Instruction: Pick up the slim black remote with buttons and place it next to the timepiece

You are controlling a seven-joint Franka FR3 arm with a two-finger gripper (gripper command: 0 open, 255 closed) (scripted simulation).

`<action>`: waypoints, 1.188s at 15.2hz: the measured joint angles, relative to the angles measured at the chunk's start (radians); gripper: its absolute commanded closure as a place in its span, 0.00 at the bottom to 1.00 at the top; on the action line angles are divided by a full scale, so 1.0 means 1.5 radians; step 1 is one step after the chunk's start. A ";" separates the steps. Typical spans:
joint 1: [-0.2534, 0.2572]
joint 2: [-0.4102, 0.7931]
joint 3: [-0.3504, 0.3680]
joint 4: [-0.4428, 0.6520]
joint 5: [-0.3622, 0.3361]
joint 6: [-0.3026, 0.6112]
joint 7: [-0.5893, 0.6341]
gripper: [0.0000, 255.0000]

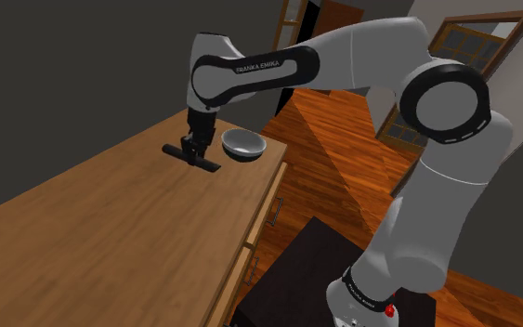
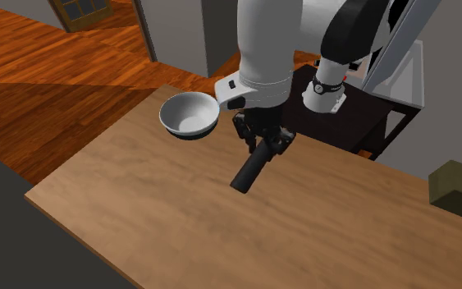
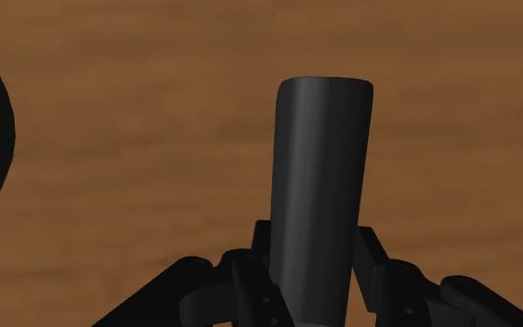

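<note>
The jaws are pinching the black remote, and one end of it sticks out well past them. It seems to hang clear of the wooden tabletop below the jaws, and a grey bowl stands near them at one side. I judge the picking is done. Carrying the remote to the timepiece and laying it beside it is left.
</note>
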 measured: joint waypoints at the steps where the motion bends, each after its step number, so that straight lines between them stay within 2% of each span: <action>1: 0.008 -0.007 0.006 -0.009 -0.001 0.003 0.014 1.00; 7: 0.057 -0.039 0.042 -0.058 -0.002 0.027 0.099 1.00; 14: 0.119 -0.058 0.091 -0.081 -0.006 0.039 0.210 1.00; 18: 0.155 -0.047 0.119 -0.067 -0.012 0.042 0.277 1.00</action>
